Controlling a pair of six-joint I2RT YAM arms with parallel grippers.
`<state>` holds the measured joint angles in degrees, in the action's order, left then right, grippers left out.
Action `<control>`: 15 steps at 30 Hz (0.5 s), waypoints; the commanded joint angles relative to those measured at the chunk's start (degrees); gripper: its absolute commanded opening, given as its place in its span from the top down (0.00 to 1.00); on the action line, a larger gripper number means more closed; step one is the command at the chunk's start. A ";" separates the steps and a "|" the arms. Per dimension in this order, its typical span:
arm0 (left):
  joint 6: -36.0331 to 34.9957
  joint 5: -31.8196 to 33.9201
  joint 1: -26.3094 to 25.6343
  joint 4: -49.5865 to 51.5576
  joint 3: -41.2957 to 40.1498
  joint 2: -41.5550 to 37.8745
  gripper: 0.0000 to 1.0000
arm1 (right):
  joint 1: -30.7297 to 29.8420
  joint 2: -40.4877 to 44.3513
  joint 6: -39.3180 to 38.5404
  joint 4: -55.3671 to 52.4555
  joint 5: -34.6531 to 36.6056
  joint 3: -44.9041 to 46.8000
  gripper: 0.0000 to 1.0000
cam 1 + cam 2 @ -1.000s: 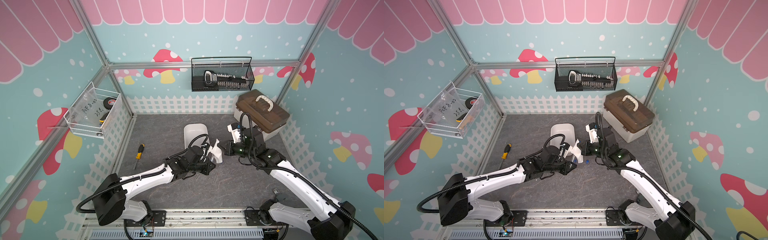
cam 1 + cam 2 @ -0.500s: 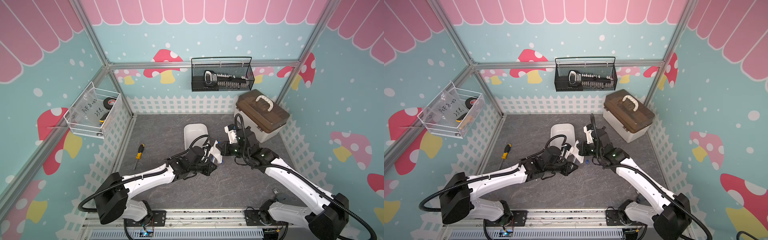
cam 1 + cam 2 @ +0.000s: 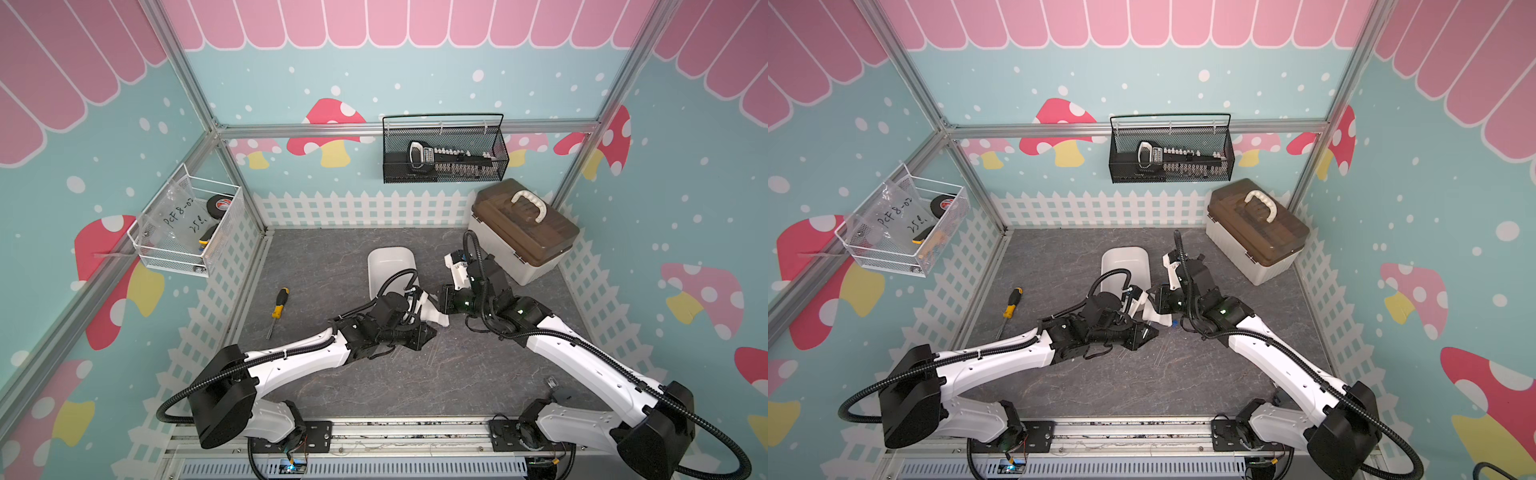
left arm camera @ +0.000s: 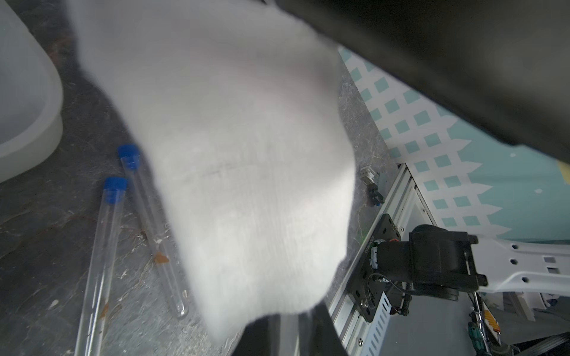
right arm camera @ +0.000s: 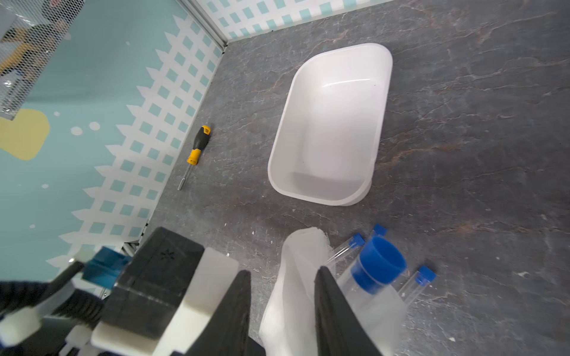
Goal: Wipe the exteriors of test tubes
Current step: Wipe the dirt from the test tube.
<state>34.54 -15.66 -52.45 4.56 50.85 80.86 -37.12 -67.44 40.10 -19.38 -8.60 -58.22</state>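
Nearby: white tub (image 5: 333, 129), screwdriver (image 5: 199, 145), brown-lidded toolbox (image 3: 523, 232). Clenched in the left gripper (image 4: 287, 336), a test tube (image 5: 377, 266), mostly hidden by a white cloth (image 4: 246, 154); jaws of the right gripper (image 5: 282, 272) apart around that cloth, seemingly not pinching. Clear only from the wrists: loose tubes (image 4: 108, 246) lying on the grey mat (image 3: 332, 257), mushroom-papered walls (image 3: 415, 83) around.

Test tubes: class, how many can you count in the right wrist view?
4. A raised tube rests against the white cloth. Three lie on the mat: first tube, second tube, third tube. None seems hidden.
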 commanded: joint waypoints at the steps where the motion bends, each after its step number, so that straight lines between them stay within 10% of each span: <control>1: 1.66 -0.16 -0.20 -2.78 -1.01 -0.61 0.92 | -0.24 3.03 0.29 -1.96 1.78 -1.29 0.59; 15: 2.02 -0.33 0.24 -3.76 -0.40 0.20 0.92 | -0.25 12.12 8.62 2.33 1.26 11.61 0.56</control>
<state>35.77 -15.66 -52.42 2.26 50.50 80.86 -37.19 -55.77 44.77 -19.68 -7.01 -50.28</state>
